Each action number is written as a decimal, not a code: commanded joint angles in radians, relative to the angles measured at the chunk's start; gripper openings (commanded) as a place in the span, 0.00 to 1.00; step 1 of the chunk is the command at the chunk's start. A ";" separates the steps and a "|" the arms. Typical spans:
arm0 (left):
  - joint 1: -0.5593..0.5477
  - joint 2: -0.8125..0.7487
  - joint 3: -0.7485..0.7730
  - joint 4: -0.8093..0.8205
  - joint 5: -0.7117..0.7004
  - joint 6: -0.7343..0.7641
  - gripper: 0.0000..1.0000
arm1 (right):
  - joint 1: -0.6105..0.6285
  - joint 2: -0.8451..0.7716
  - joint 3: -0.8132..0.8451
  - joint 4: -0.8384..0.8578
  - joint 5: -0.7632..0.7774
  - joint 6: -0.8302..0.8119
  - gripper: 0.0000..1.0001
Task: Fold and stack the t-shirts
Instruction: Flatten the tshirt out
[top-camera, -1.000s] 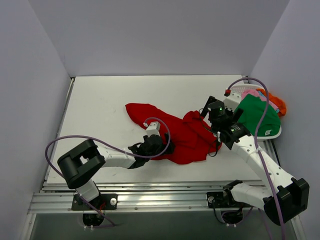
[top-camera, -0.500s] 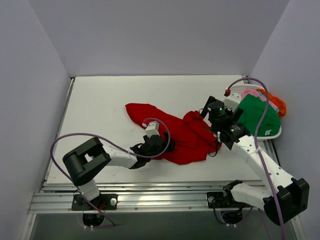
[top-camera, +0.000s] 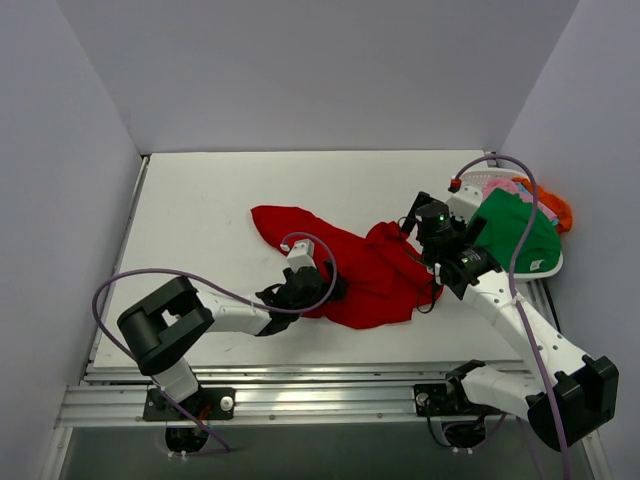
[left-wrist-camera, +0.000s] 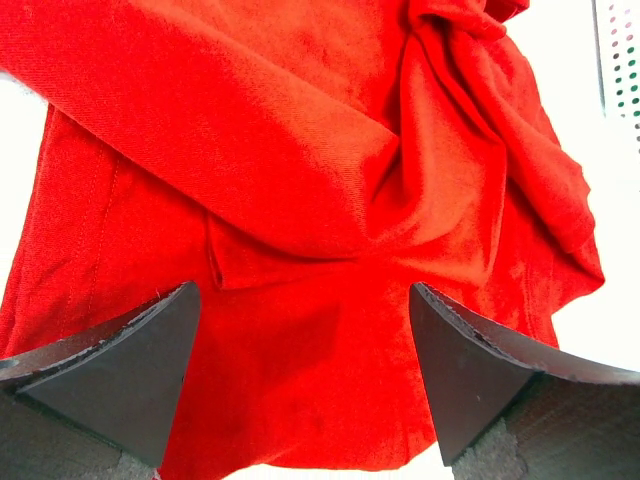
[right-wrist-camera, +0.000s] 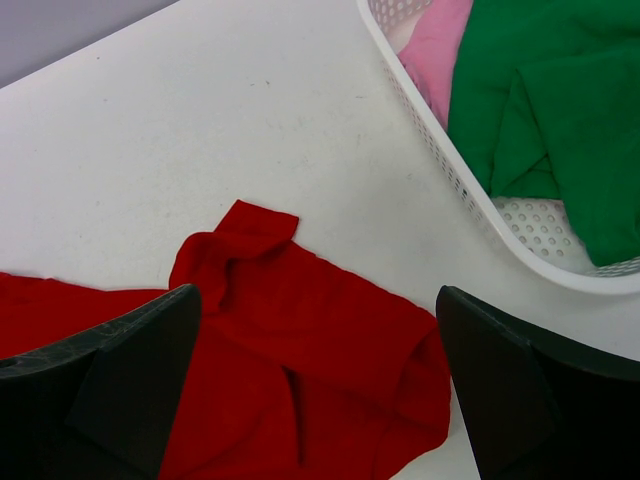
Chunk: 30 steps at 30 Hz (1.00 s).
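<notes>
Red shirt (top-camera: 375, 275) lies crumpled on the worktop (top-camera: 200, 200); left tool (left-wrist-camera: 302, 292) spread wide over it, right tool (right-wrist-camera: 318, 295) released above, basket (right-wrist-camera: 470, 190) far right.

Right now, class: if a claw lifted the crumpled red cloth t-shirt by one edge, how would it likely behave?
The crumpled red cloth t-shirt would probably hang limp, since it lies in soft folds. Thin cloth, so likely light. Pushed, it may bunch up, not slide.

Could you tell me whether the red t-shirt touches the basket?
Apart. The right wrist view shows bare table between the red t-shirt and the basket.
</notes>
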 joint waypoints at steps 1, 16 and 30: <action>0.008 -0.037 0.028 -0.003 -0.005 0.011 0.94 | -0.005 0.004 -0.012 0.014 0.021 -0.003 1.00; 0.009 0.033 0.043 0.064 0.009 0.027 0.94 | -0.005 0.008 -0.013 0.019 0.017 -0.002 1.00; 0.020 0.107 0.087 0.100 0.061 0.037 0.94 | -0.005 0.019 -0.013 0.020 0.017 -0.002 1.00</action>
